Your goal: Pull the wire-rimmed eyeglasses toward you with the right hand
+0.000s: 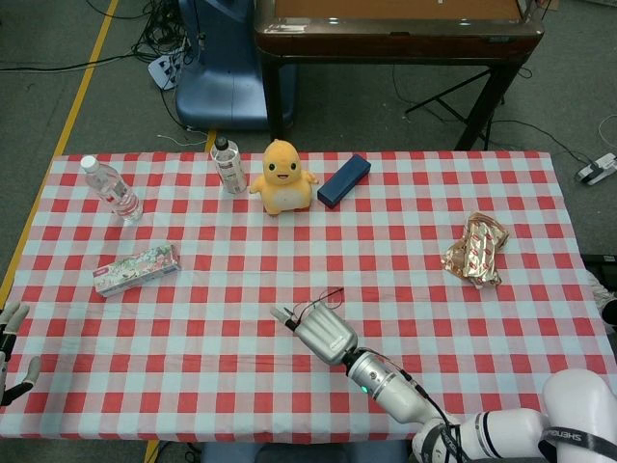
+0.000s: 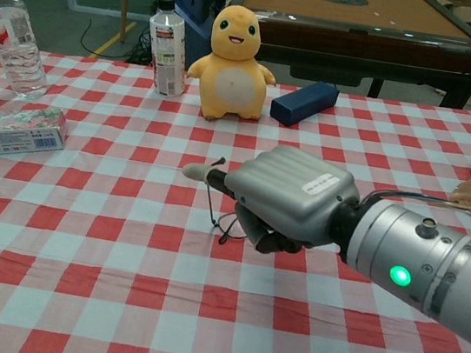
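Note:
The wire-rimmed eyeglasses (image 1: 332, 292) lie on the checked tablecloth near the table's middle. My right hand (image 1: 319, 332) sits over them and hides most of the frame. In the chest view only one temple arm and a bit of rim of the eyeglasses (image 2: 214, 209) show at the left edge of the right hand (image 2: 289, 197). One finger points left; the others are curled under the palm, and whether they touch the frame is hidden. My left hand (image 1: 12, 355) hangs off the near left table corner with fingers apart, holding nothing.
A yellow plush toy (image 1: 281, 177), a labelled bottle (image 1: 228, 165) and a blue case (image 1: 343, 180) stand at the back. A water bottle (image 1: 111, 188) and a toothpaste box (image 1: 136, 269) lie on the left. A gold snack bag (image 1: 474, 250) lies on the right.

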